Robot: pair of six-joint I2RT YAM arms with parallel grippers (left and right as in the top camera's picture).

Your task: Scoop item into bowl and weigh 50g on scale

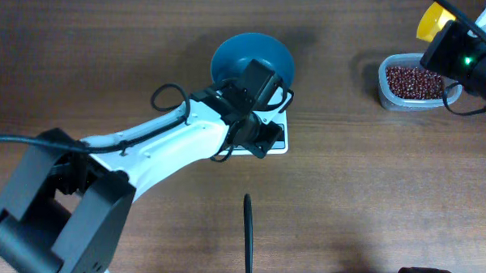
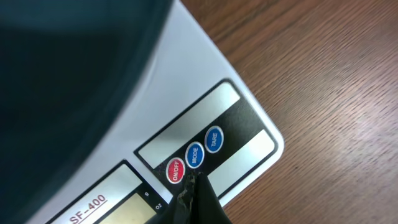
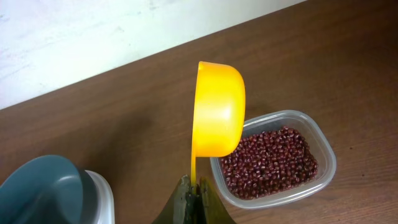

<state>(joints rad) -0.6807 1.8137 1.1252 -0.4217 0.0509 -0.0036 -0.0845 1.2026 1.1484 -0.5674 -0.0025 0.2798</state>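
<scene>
Left hand (image 2: 194, 198) pinched closed on nothing, tips at buttons (image 2: 194, 155) of scale (image 2: 249, 112) carrying blue bowl (image 1: 229, 59); right hand (image 3: 194, 202) clamps yellow scoop (image 3: 217, 112) near tub (image 3: 324, 155) of beans (image 3: 270, 162) on counter (image 3: 348, 74).

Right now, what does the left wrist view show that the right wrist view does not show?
Only the left wrist view: the red and blue round buttons and grey display of the white square digital scale, with the shut left hand close to them. Only the right wrist view: the yellow plastic scoop gripped by the right hand, and the clear plastic tub of small reddish-brown beans. Both: the round blue plastic bowl on the scale, and the brown wooden table.
</scene>
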